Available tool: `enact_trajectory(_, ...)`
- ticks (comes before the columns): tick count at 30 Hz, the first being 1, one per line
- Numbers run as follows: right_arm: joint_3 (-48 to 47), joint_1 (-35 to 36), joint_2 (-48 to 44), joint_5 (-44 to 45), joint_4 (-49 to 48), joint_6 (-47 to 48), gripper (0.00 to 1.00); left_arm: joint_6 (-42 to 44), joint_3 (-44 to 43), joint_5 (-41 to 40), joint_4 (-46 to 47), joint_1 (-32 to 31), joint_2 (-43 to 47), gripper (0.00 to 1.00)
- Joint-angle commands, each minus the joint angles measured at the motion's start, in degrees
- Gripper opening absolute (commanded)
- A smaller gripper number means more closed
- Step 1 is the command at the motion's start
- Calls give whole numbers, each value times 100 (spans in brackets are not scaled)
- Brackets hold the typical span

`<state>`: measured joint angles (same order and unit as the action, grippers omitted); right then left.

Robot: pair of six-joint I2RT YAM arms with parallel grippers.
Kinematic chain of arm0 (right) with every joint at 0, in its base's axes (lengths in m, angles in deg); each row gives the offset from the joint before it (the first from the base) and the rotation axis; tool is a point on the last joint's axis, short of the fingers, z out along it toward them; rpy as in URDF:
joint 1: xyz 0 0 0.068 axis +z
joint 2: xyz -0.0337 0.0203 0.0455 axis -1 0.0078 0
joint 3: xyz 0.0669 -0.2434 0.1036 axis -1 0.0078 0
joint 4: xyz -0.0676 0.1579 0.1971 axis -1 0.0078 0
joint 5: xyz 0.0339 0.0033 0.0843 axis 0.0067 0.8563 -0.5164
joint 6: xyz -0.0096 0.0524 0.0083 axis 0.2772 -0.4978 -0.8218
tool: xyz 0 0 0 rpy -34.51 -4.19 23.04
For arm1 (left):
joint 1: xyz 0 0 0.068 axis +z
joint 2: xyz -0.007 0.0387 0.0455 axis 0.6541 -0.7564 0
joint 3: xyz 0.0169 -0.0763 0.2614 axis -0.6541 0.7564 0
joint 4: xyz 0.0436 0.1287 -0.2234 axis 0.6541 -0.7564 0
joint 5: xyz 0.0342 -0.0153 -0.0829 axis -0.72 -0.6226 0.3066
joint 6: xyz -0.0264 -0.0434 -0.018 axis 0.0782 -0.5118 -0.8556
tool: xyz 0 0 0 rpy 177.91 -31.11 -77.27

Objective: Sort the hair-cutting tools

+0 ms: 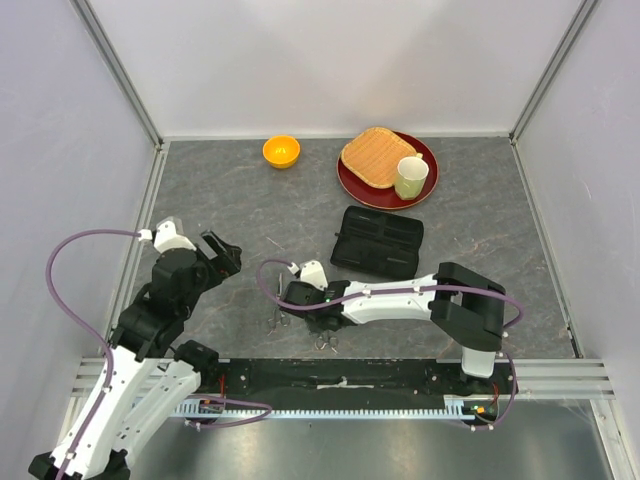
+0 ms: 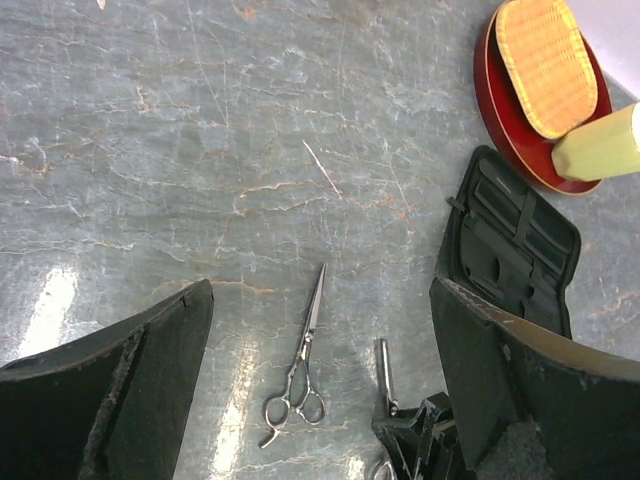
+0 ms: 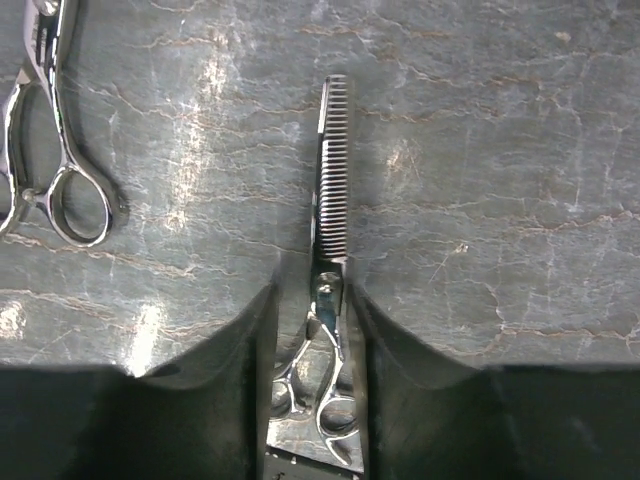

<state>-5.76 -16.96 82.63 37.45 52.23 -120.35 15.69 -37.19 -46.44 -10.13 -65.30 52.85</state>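
Two scissors (image 2: 303, 345) — toothed pair (image 3: 333, 190) between right jaws, grip unclear | left jaws open | one case (image 1: 377, 241)

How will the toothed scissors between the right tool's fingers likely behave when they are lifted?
The toothed scissors look like polished metal, so probably stiff but slippery. They lie flat and thin on the table, so they may slide before lifting. The right tool flanks them near the pivot, so the blades could tip downward.

Lab cell: white panels (image 1: 340, 60), aluminium rails (image 1: 119, 70)
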Motion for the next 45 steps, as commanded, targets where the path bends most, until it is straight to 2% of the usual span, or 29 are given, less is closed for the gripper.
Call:
enact_trajectory(1, -38, -35, 351, 94, 261, -213, 26, 111, -39, 243, 253, 19, -135, 96)
enact_trajectory(3, -65, -61, 387, 58, 384, -126, 16, 216, -74, 436, 350, 19, -231, 98)
enact_trajectory(8, -21, -281, 255, 146, 376, 103, 0, 313, -329, 638, 359, 19, -539, 100)
enact_trajectory(15, -30, -633, -500, 559, 200, 586, 0, 225, -496, 665, 324, 19, -847, 100)
enact_trajectory(21, 23, -984, -1335, 612, 33, 762, 0, 304, -461, 1393, 639, 19, -1294, 100)
enact_trajectory(24, -12, -1159, -1817, 638, -2, 815, 0, 401, -295, 2192, 1210, 19, -1532, 100)
enact_trajectory(28, -108, -1406, -2267, 673, -81, 789, 0, 559, 135, 3745, 2465, 10, -1655, 100)
enact_trajectory(30, -214, -1502, -2486, 700, -160, 727, 0, 568, 486, 4239, 3422, 10, -1726, 99)
enact_trajectory(31, -258, -1529, -2540, 709, -213, 701, 0, 455, 627, 4851, 3835, 10, -1787, 98)
enact_trajectory(32, -319, -1564, -2575, 726, -248, 666, 0, 332, 751, 5057, 4457, 1, -1866, 97)
enact_trajectory(34, -539, -1582, -2637, 805, -283, 648, 0, 69, 936, 5609, 4936, -34, -2173, 96)
enact_trajectory(39, -847, -1608, -2672, 902, -432, 552, 0, 75, 972, 5631, 5798, -490, -2481, 97)
enact_trajectory(45, -1014, -1652, -2602, 841, -582, 560, 0, 444, 472, 5447, 5765, -763, -3114, 98)
